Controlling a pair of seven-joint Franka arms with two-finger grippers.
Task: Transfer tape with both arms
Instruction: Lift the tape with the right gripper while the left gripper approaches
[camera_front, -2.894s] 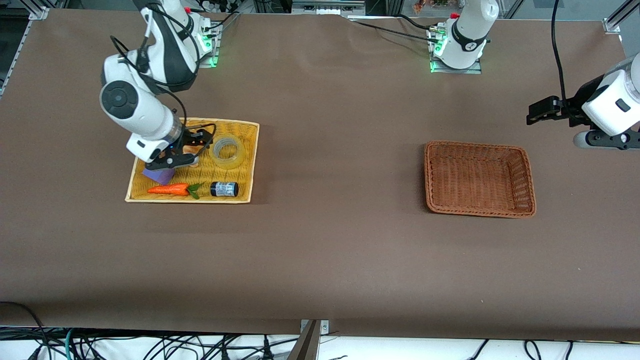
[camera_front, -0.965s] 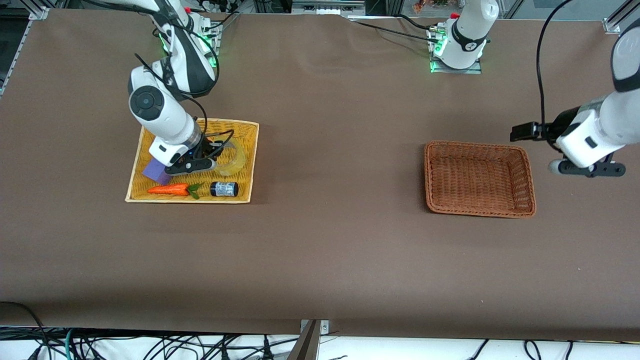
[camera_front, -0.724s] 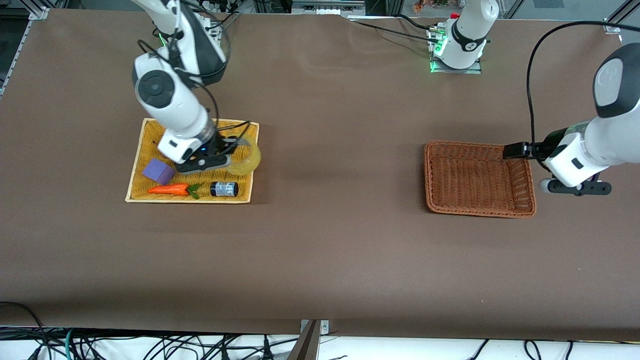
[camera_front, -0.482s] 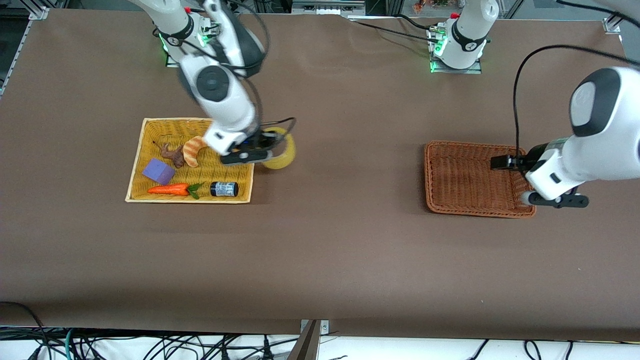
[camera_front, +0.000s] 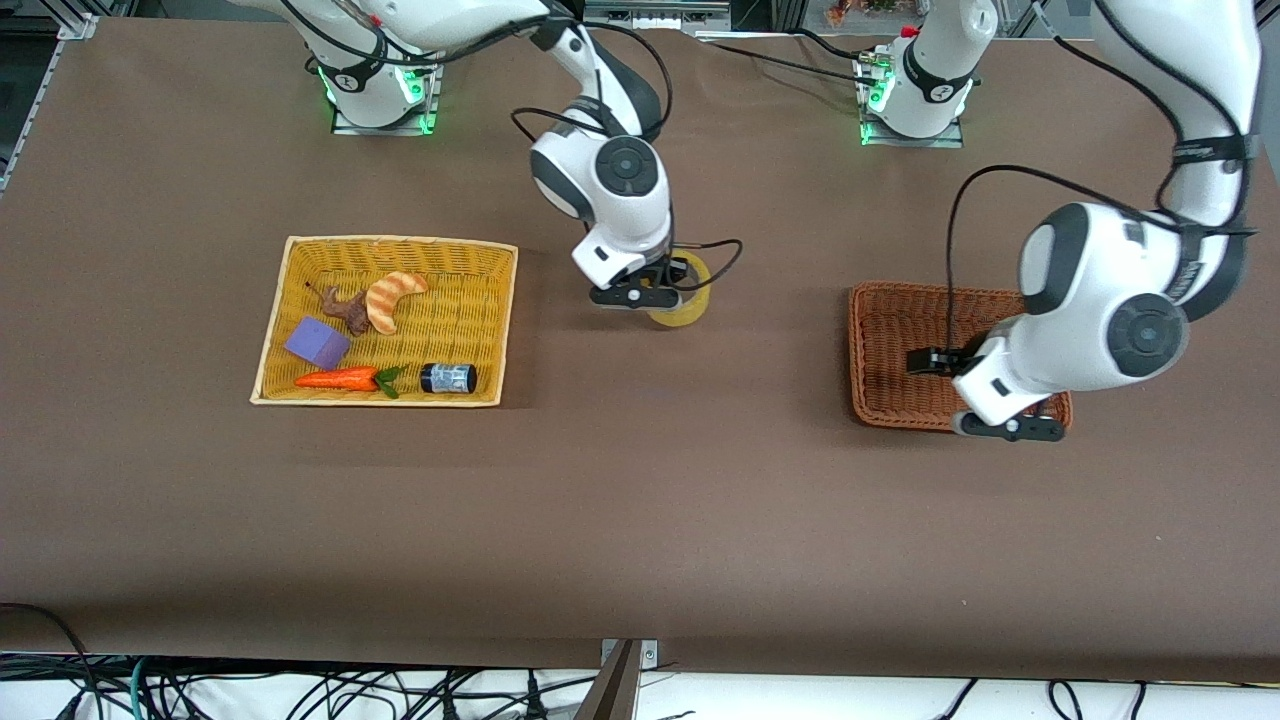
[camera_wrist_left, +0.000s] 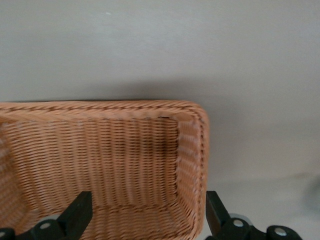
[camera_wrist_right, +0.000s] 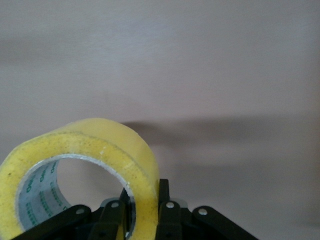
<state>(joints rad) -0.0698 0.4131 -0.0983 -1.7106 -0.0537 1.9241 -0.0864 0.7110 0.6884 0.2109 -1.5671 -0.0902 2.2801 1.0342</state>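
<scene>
The right gripper (camera_front: 668, 290) is gripping the tape (camera_front: 686, 303) by its wall above bare table (camera_front: 640, 500); the left gripper (camera_front: 925, 361) is hanging spread-fingered over the brown basket (camera_front: 890, 300).

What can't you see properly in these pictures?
- The tape: front view, the right gripper and its wrist cover part of the roll.
- The left gripper: left wrist view, finger bases cut off by the picture's edge.
- The small dark jar in the yellow basket: label too small to read.
</scene>
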